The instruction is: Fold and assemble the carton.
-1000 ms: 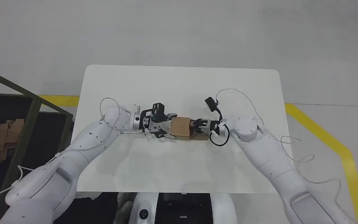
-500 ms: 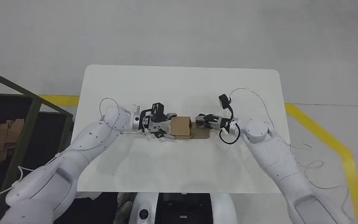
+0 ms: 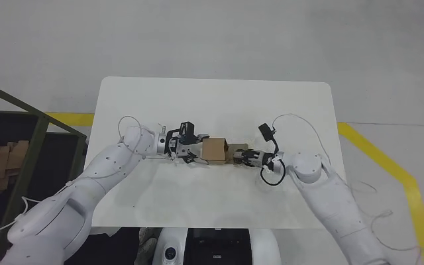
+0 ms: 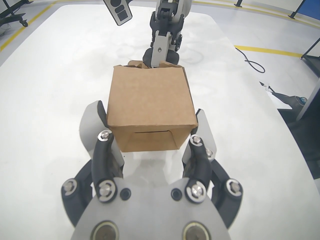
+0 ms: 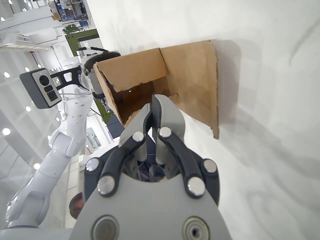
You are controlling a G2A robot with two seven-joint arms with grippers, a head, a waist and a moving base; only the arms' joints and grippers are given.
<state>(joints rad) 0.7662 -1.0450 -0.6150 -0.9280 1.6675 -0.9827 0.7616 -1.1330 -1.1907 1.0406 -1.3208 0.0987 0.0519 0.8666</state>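
The brown carton [image 3: 213, 150] is held on its side above the middle of the white worktop [image 3: 218, 99], its two open ends facing the two arms. The left pincer [image 3: 192, 151] is clamped on the carton at the end nearest that arm, one finger pressed against each side wall, and the left wrist view looks through the open mouth between them. At the opposite end, the right pincer [image 3: 240, 158] has its fingers drawn together with nothing visibly between them. Its tips sit just at the carton's ragged-edged opening, touching or nearly touching the cardboard there. Beside that pincer, one wide flap [image 5: 197, 83] stands spread outward from the opening, its lower edge clear of the worktop.
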